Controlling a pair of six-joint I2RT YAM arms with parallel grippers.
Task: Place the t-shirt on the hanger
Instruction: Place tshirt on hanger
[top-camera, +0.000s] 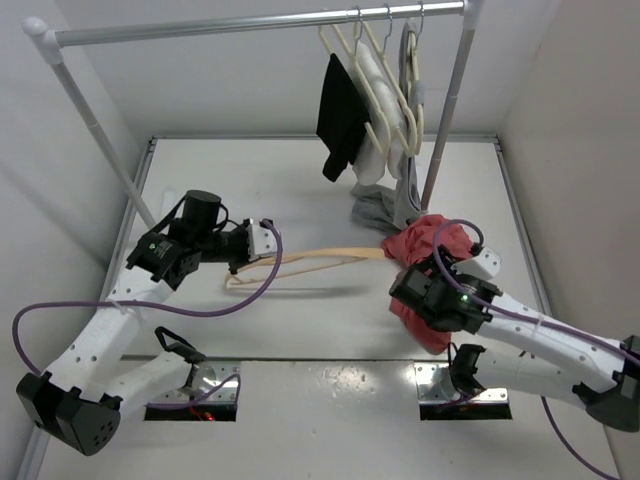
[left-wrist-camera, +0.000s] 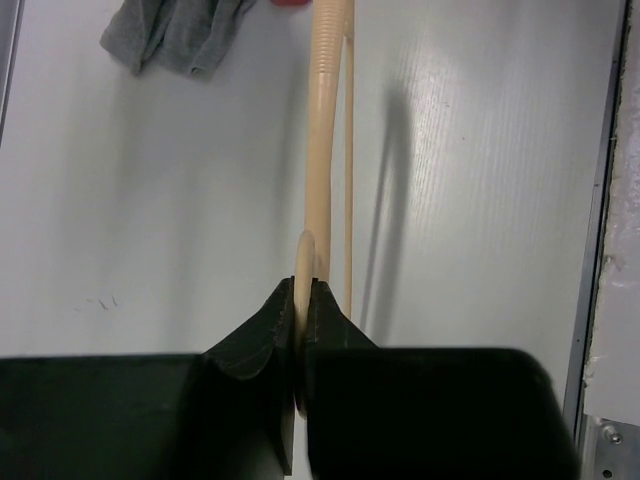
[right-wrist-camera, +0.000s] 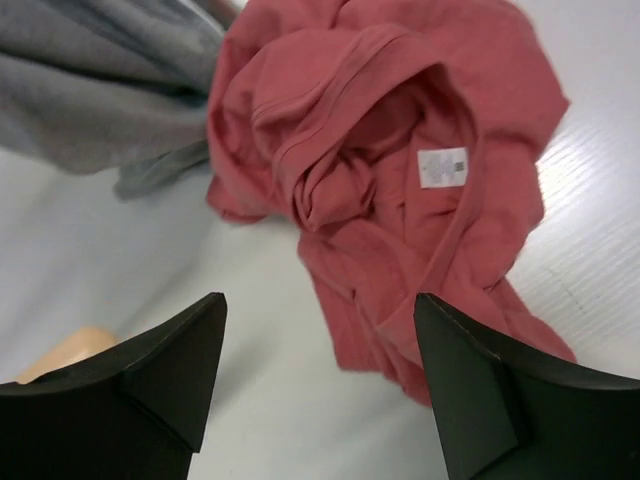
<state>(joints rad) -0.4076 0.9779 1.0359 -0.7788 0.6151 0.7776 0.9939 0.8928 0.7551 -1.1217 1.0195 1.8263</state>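
Observation:
The salmon-red t-shirt (top-camera: 428, 243) lies crumpled on the table at the right, its collar and white label up in the right wrist view (right-wrist-camera: 380, 170). The tan hanger (top-camera: 315, 262) is held up above the middle of the table, its far end reaching the shirt. My left gripper (top-camera: 262, 243) is shut on the hanger near one end, with the hanger's arm running straight away from the jaws in the left wrist view (left-wrist-camera: 318, 150). My right gripper (right-wrist-camera: 320, 305) is open and empty, hovering over the near edge of the shirt. In the top view the right gripper (top-camera: 420, 275) partly covers the shirt.
A clothes rail (top-camera: 250, 25) spans the back, with a black garment (top-camera: 342, 115) and cream hangers (top-camera: 385, 85) on it. A grey garment (top-camera: 385, 205) hangs down and pools beside the shirt; it also shows in the right wrist view (right-wrist-camera: 100, 90). The rail's right post (top-camera: 445, 120) stands just behind the shirt.

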